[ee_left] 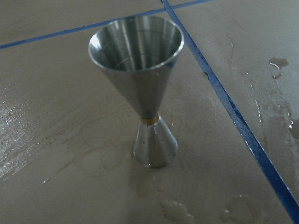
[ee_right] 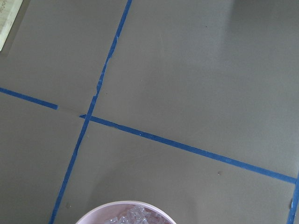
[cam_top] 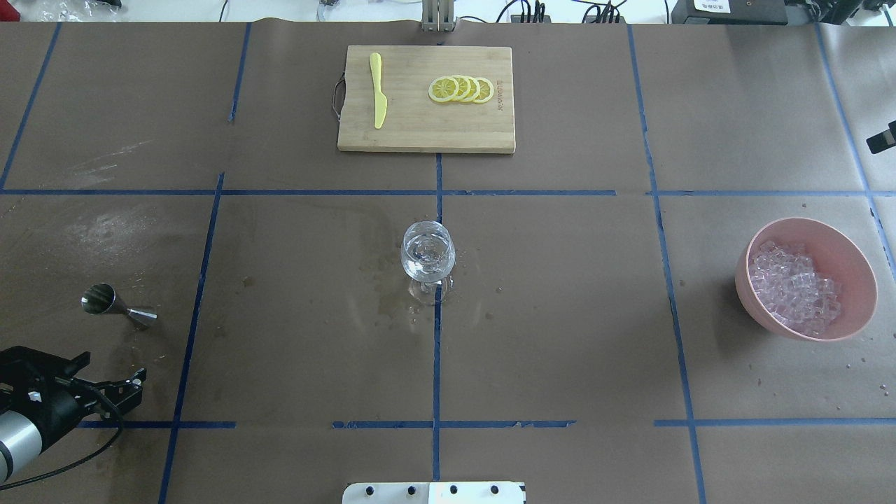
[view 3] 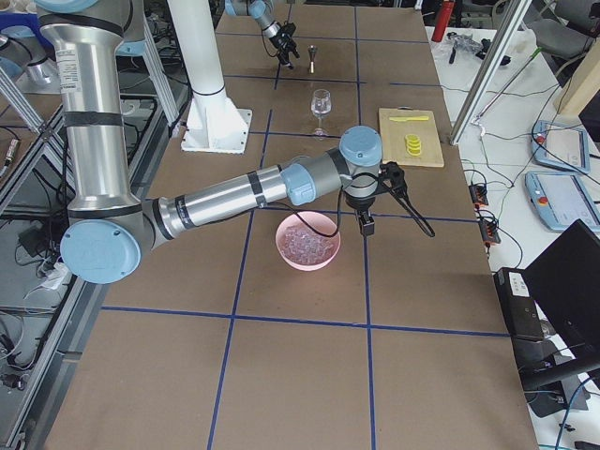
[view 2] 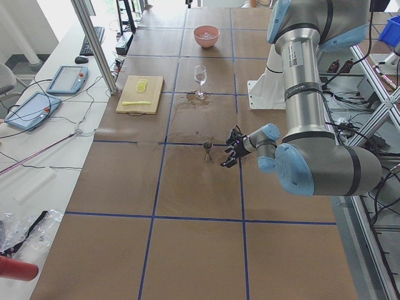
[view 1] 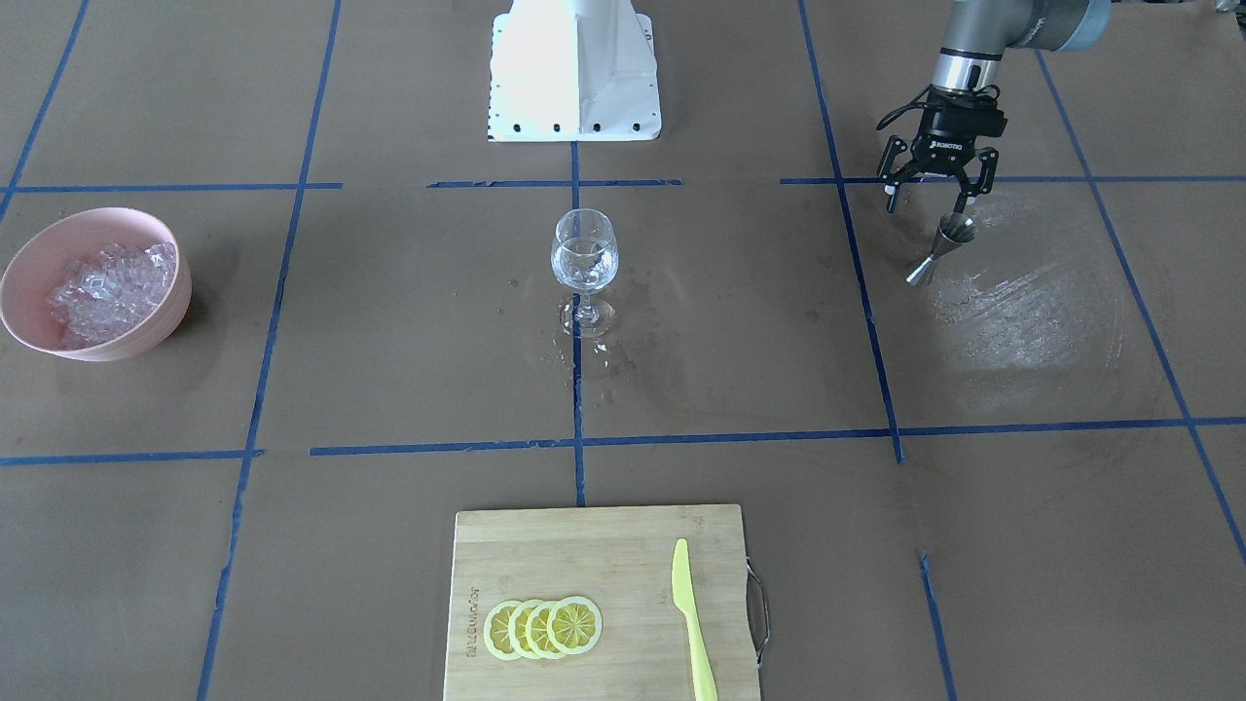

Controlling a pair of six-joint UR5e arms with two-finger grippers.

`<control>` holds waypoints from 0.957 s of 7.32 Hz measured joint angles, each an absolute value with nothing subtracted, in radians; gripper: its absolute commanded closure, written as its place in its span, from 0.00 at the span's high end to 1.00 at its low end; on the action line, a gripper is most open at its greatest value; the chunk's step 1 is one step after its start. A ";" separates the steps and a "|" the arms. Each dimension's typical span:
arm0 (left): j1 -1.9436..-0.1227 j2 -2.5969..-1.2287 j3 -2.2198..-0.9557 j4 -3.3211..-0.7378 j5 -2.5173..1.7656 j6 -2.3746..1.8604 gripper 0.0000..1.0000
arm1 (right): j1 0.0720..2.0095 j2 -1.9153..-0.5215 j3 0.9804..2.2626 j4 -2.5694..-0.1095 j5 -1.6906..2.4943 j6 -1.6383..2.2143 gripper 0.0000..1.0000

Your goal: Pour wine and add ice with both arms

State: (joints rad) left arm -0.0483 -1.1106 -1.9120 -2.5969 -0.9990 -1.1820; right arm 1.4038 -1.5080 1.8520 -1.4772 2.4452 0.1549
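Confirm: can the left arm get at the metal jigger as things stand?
Probably yes. The left gripper is open, close beside the upright jigger, with only bare wet table between them. Its wrist camera shows the jigger straight ahead, unobstructed.

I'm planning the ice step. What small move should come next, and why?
Probably swing the right arm over the pink bowl and down toward the ice: the jigger stands free of the open left gripper, and the wine glass already holds liquid.
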 measured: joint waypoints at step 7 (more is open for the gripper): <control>-0.463 -1.006 -1.886 -2.680 -1.363 -0.618 0.99 | 1.404 -1.507 1.852 -1.476 2.445 0.154 1.00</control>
